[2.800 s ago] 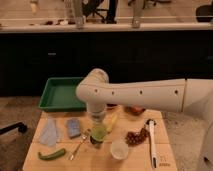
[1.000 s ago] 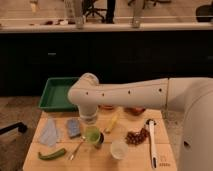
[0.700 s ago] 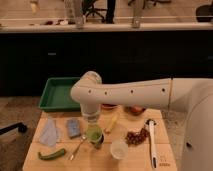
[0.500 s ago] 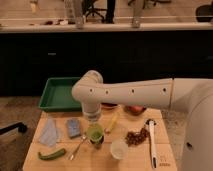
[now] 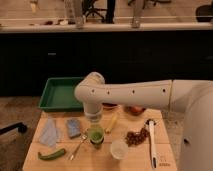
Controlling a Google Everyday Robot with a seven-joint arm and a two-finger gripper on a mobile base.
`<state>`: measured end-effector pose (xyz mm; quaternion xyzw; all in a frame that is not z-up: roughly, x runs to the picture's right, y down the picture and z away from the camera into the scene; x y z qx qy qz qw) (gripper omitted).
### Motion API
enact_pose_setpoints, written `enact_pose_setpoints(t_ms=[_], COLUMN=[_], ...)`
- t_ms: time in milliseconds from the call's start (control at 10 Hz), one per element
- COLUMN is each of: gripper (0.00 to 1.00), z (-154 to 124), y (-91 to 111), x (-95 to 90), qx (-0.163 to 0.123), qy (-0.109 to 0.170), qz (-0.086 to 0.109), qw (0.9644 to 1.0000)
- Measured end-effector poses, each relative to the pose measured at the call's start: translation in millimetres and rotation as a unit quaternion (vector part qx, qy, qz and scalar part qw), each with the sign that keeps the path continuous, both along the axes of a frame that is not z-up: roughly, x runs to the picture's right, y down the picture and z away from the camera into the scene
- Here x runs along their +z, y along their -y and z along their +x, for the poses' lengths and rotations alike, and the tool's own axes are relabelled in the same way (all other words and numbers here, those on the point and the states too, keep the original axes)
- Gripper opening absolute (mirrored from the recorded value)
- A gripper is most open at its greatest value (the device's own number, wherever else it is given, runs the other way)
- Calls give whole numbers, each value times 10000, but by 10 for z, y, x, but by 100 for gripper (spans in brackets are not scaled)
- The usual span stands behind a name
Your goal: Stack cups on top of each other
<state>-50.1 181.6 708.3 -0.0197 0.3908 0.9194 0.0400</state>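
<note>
A translucent yellow-green cup (image 5: 96, 134) hangs from my closed gripper over the middle of the wooden table (image 5: 100, 162). Its base is right over or in a dark grey cup (image 5: 96, 145), of which only a dark band shows. My gripper (image 5: 94, 121) hangs straight down from the white wrist (image 5: 92, 95). It is closed on the green cup's rim. The arm reaches in from the right.
A green tray (image 5: 60, 94) lies at the back left. A blue sponge (image 5: 73, 127), pale cloth (image 5: 50, 132), green pepper (image 5: 51, 154) and spoon (image 5: 79, 145) lie left of the cups. A banana (image 5: 112, 122), whitish cup (image 5: 118, 148), grapes (image 5: 135, 136), white utensil (image 5: 151, 142) and brown bowls (image 5: 135, 109) sit to the right.
The wrist and gripper have shifted slightly right over the last second, still holding the green cup. The cup looks a little further right too.
</note>
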Motion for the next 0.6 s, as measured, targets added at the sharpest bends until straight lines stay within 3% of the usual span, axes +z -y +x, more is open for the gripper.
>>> enact_pose_setpoints(t_ms=[600], gripper=[0], z=[21], y=[-141], x=[85], qx=[67], qy=[53], qz=[-159], qw=[9998])
